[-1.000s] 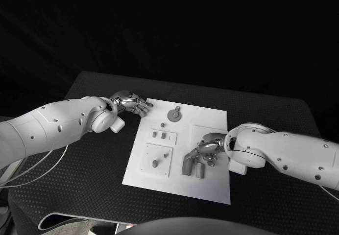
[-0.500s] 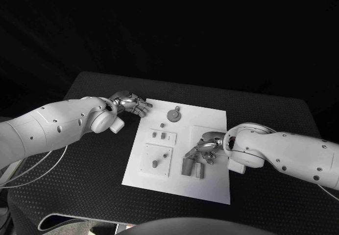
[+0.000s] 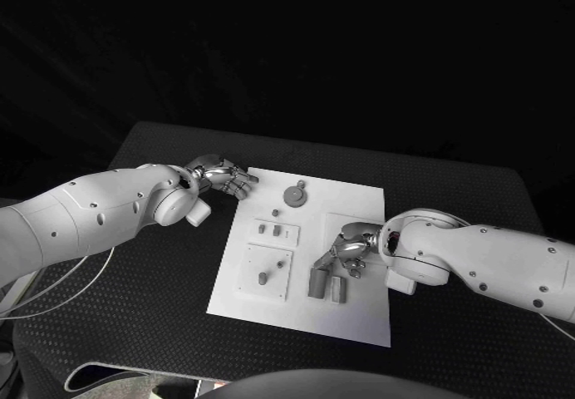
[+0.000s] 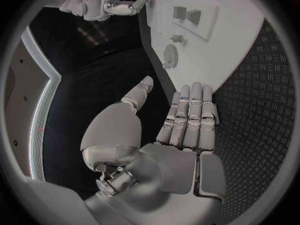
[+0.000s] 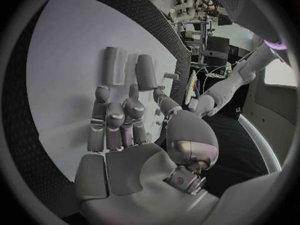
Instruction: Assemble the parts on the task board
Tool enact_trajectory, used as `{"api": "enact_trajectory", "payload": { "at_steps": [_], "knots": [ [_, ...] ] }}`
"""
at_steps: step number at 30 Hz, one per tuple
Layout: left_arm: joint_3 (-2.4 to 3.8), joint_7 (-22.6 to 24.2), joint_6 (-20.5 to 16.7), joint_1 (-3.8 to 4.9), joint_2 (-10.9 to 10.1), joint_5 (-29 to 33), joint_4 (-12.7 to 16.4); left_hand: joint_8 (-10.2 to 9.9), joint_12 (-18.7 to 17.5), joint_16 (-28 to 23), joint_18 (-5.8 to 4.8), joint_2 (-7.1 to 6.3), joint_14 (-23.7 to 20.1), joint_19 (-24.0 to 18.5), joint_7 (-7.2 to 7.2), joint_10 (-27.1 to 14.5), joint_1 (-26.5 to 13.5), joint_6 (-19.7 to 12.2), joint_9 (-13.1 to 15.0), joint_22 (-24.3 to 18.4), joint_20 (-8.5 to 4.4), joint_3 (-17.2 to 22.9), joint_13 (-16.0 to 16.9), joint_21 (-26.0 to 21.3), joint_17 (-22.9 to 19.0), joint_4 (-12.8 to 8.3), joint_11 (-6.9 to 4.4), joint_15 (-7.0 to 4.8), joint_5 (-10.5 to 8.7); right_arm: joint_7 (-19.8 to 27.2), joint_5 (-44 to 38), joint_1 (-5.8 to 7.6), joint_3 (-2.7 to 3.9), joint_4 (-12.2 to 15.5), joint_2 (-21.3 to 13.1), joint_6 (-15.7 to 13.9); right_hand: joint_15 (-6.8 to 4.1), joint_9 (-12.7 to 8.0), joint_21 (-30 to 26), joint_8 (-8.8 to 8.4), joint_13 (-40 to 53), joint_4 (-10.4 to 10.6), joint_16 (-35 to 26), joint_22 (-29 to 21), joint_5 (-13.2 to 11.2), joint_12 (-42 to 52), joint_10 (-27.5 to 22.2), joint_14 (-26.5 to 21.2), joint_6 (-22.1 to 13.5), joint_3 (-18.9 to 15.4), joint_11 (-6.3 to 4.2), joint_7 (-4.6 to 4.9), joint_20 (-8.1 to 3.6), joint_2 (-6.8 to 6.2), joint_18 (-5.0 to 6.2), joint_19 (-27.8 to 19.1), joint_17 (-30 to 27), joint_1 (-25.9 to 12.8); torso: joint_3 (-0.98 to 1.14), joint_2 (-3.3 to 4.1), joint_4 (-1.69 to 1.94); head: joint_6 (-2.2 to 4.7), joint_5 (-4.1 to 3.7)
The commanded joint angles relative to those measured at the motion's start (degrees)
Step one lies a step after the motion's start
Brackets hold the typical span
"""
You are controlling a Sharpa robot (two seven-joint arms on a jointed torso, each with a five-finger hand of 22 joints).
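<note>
Changing: right hand [image 3: 350,252] has drawn a little back toward 12 o'clock since a second ago, off the two parts [image 3: 326,284].
Right fingers: released, still mostly curled, grasping nothing.
Left hand [image 3: 225,177]: unmoved at the task board's [image 3: 360,204] 10 o'clock corner, fingers straight, empty.
Meaning: parts lie free at 5 o'clock, not yet picked.

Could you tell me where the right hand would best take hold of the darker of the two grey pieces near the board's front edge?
Probably by its two long curved sides, near the rounded top. The darker grey piece lies on its side on the task board, close beside a paler piece, so pinching across that gap looks tight. The right hand, just beyond it and empty, could come down from above.
</note>
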Motion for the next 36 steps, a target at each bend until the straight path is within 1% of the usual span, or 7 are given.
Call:
{"api": "enact_trajectory", "payload": {
  "at_steps": [1, 4, 8, 12, 14, 21, 36],
  "knots": [
    [0.03, 0.2, 0.9, 0.02, 0.1, -0.2, 0.1, 0.0, 0.0, -0.2, 0.29, -0.26, -0.4, -0.4, 0.09, -0.5, -0.4, -0.2, -0.1, -0.1, -0.12, 0.0, 0.0, 0.0, 0.1, -0.2, -0.03, 0.16, -0.33, 2.6, -3.7, -0.11, -0.05, 0.4, -0.3, -3.8, -0.29, -0.1, 0.1, 0.02, -0.1, 1.2, 0.2, 0.9, -0.2, -0.1, 0.2, 0.0, 0.2, 0.8, 0.01, -0.04, 0.07, -2.01, 0.35, 0.5, -0.1, -0.6, -0.01, 0.01, 0.03, 0.06, -0.06],
    [0.03, 0.2, 0.9, 0.02, 0.1, -0.2, 0.1, 0.0, 0.0, -0.2, 0.29, -0.25, -0.4, -0.4, 0.09, -0.5, -0.4, -0.2, -0.1, -0.1, -0.12, 0.0, 0.0, 0.0, 0.1, -0.2, -0.03, 0.16, -0.33, 3.0, -4.0, -0.11, -0.05, 0.9, -0.8, -5.4, -0.30, -0.1, -0.1, -0.16, -0.2, 3.5, 0.0, 0.8, -0.2, -0.3, 0.0, -0.1, -0.1, 2.4, 0.11, 0.01, -0.03, -5.26, 0.35, 0.6, -0.2, -1.0, 0.00, 0.00, 0.01, 0.14, -0.03],
    [0.03, 0.2, 0.9, 0.02, 0.0, -0.2, 0.1, 0.0, 0.0, -0.2, 0.29, -0.24, -0.4, -0.4, 0.09, -0.5, -0.4, -0.2, -0.1, -0.1, -0.12, 0.0, 0.0, 0.0, 0.1, -0.2, -0.03, 0.16, -0.33, 2.1, -5.4, -0.11, -0.04, 2.2, -1.8, -3.9, -0.16, 0.2, -0.3, -0.38, -0.2, 7.8, -0.2, 0.9, -0.2, -0.5, -0.7, -0.4, -0.8, 4.8, 0.30, 0.28, 0.04, -9.45, 0.35, 0.5, -0.3, -2.0, -0.04, -0.01, -0.01, 0.14, -0.02],
    [0.03, 0.2, 0.9, 0.02, 0.0, -0.2, 0.1, 0.0, 0.0, -0.2, 0.29, -0.25, -0.4, -0.4, 0.09, -0.5, -0.4, -0.2, -0.1, -0.1, -0.12, 0.0, 0.0, 0.0, 0.1, -0.2, -0.03, 0.16, -0.33, 1.1, -7.4, -0.11, -0.04, 3.0, -2.2, -2.7, 0.09, 0.4, -0.6, -0.60, -0.2, 11.0, -0.4, 0.9, -0.2, -0.9, -1.5, -1.1, -1.5, 4.8, 0.52, 0.54, 0.33, -11.58, 0.35, -0.3, -0.3, -5.0, -0.07, -0.02, -0.06, 0.15, -0.04],
    [0.03, 0.2, 0.9, 0.02, 0.0, -0.2, 0.2, 0.0, 0.0, -0.2, 0.29, -0.25, -0.4, -0.4, 0.09, -0.5, -0.4, -0.2, -0.1, -0.1, -0.12, 0.0, 0.0, 0.0, 0.1, -0.2, -0.03, 0.16, -0.34, 0.7, -9.9, -0.12, -0.04, 3.8, -2.4, -1.6, 0.14, 0.5, -0.7, -0.60, -0.2, 12.6, -0.4, 1.0, -0.2, -0.9, -1.7, -1.3, -1.7, 4.4, 0.55, 0.58, 0.41, -12.07, 0.35, -0.6, -0.3, -6.9, -0.05, -0.01, -0.04, 0.16, -0.02],
    [0.02, 0.1, 0.9, 0.02, -0.1, -0.2, 0.2, 0.0, 0.0, -0.3, 0.30, -0.26, -0.4, -0.5, 0.09, -0.5, -0.4, -0.2, -0.1, -0.1, -0.12, 0.0, 0.0, 0.0, 0.2, -0.2, -0.03, 0.16, -0.34, -0.2, -15.4, -0.68, -0.05, 5.5, -2.5, -0.7, 0.05, 0.9, -0.6, -0.42, -0.1, 12.6, -0.2, 1.2, -0.2, -0.8, -1.8, -1.6, -1.8, 3.0, 0.45, 0.46, 0.27, -12.03, 0.35, -1.1, -0.1, -8.0, -0.02, 0.00, -0.02, 0.03, -0.04],
    [0.02, 0.0, 1.2, 0.02, -0.1, -0.2, 0.3, 0.0, 0.0, -0.3, 0.30, -0.25, -0.4, -0.5, 0.08, -0.5, -0.4, -0.2, -0.1, -0.1, -0.13, 0.0, 0.0, 0.0, 0.2, -0.2, -0.04, 0.15, -0.34, -4.0, -23.4, -1.65, -0.33, 5.1, -1.0, -3.3, -0.60, 1.9, 0.4, 0.49, 0.1, 12.6, 0.5, 1.2, -0.2, 0.0, -0.3, -0.4, -0.6, 3.1, -0.25, -0.23, -0.53, -11.28, 0.35, 0.2, -0.1, -7.2, -0.06, -0.01, 0.00, -0.06, -0.26]
  ]
}}
